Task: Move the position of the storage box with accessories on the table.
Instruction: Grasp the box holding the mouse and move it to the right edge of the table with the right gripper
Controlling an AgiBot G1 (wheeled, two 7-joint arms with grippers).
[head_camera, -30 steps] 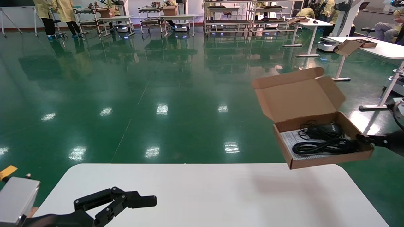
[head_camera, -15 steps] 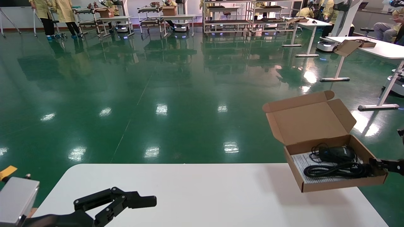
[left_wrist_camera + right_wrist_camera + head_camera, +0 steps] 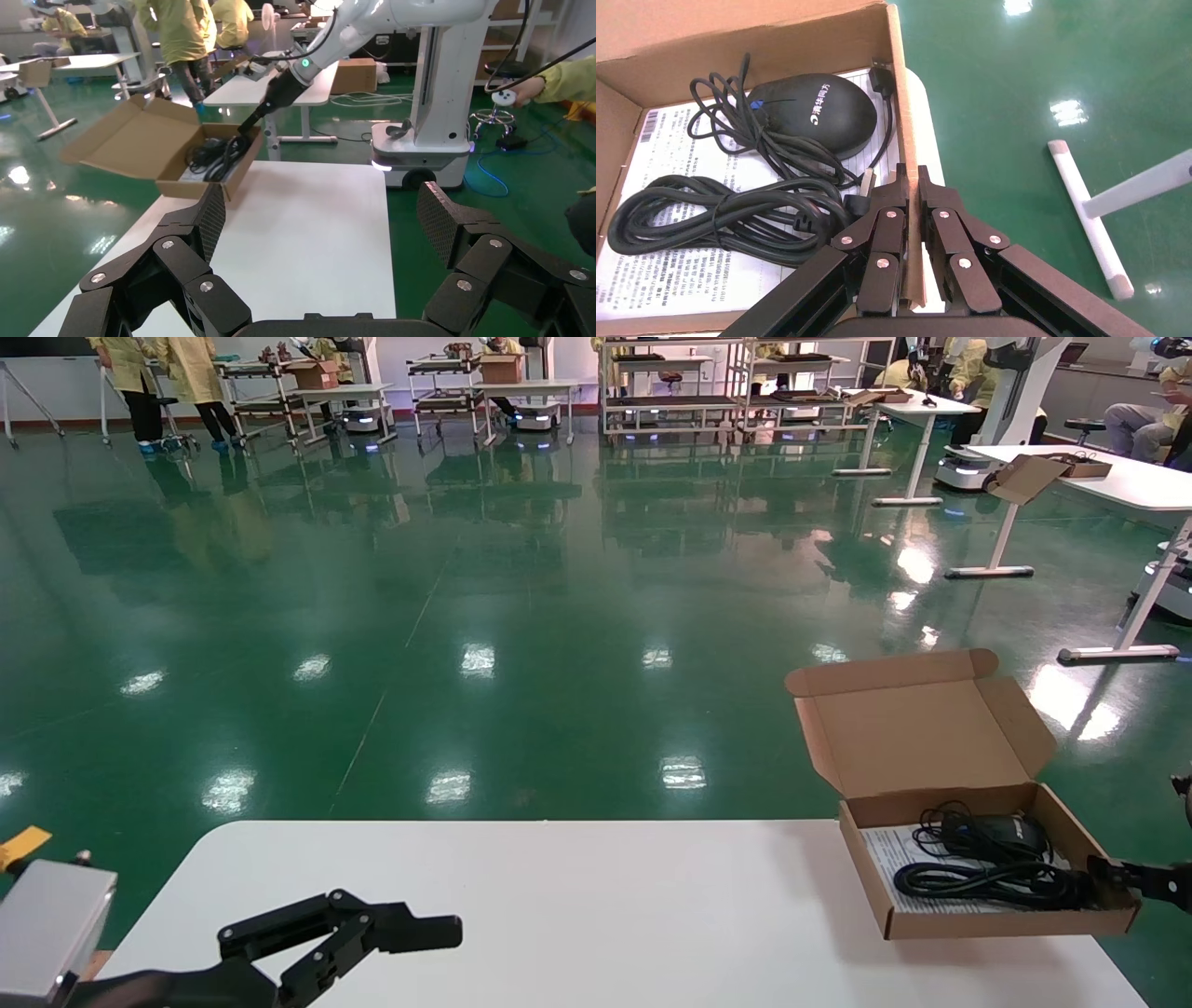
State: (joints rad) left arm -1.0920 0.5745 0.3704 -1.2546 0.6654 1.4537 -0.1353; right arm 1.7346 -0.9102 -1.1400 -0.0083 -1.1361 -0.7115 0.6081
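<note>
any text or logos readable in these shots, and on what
"清华同方" with a small round logo beside it: white print on the black mouse inside the storage box.
Printed paper sheet under the coiled black cable: dense lines and a barcode, too small to read.
Nothing readable on the right gripper, which clamps the box wall.

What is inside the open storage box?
Inside the storage box: a black mouse, a coiled black cable, and a printed sheet beneath them, partly covered.

The paper sheet [image 3: 680, 274] lies partly hidden under the black cable [image 3: 722, 217] in the storage box [image 3: 987, 924]; its print is too small to read.
</note>
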